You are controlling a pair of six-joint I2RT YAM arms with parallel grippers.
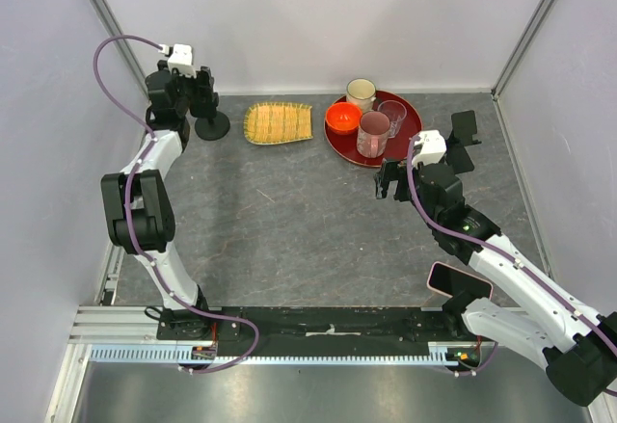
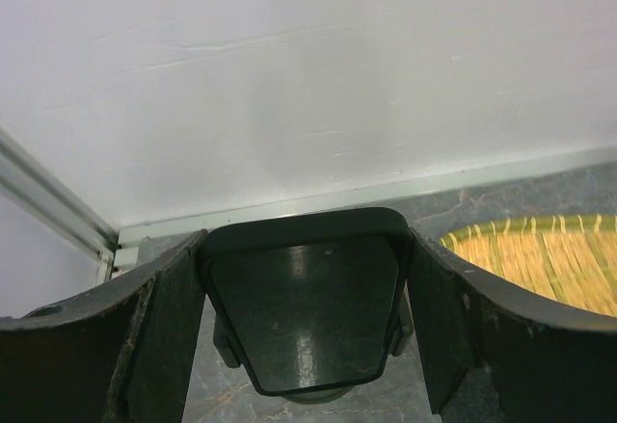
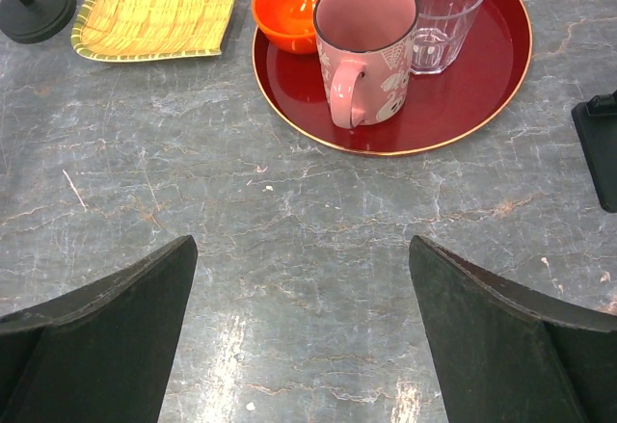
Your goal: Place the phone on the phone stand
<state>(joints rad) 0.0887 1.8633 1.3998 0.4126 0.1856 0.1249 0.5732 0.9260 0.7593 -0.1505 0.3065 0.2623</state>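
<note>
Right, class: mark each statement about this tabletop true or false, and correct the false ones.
1. The pink ceramic mug stands on the round red tray. True.
2. The right gripper holds a phone. False: its fingers are wide apart, with only the grey table between them.
3. The woven yellow straw tray lies between the black disc-based phone stand and the red tray. True.
4. The clear glass tumbler lies on its side. False: it stands upright on the red tray.
5. The left gripper hovers over the red tray. False: it is at the phone stand, far left.
</note>
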